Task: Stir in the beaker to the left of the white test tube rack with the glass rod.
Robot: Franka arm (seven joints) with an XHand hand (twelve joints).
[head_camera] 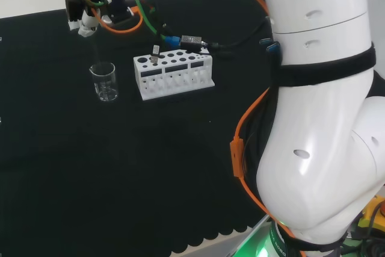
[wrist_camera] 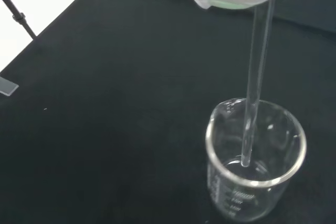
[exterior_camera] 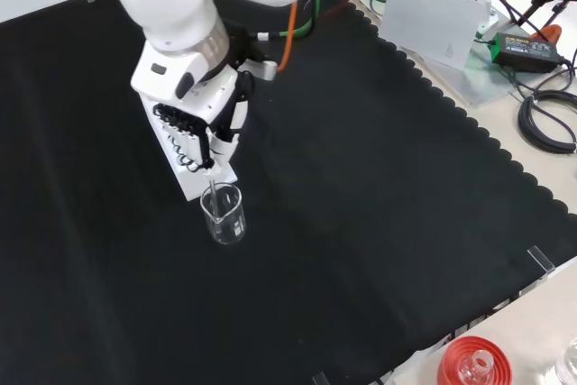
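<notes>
Directly below the hand [exterior_camera: 200,132] stands the beaker [exterior_camera: 224,214], just left of the white test tube rack [head_camera: 173,74] in the head view. Fingers curl round the glass rod [wrist_camera: 254,85] — its long axis near upright, its tip down inside the beaker near the base — so stirring probably needs only small circles.

A red stand [exterior_camera: 472,362] holding clear glassware is sitting off the cloth [exterior_camera: 379,187], far from the cables [exterior_camera: 546,119] and a grey sheet [exterior_camera: 431,17].
</notes>
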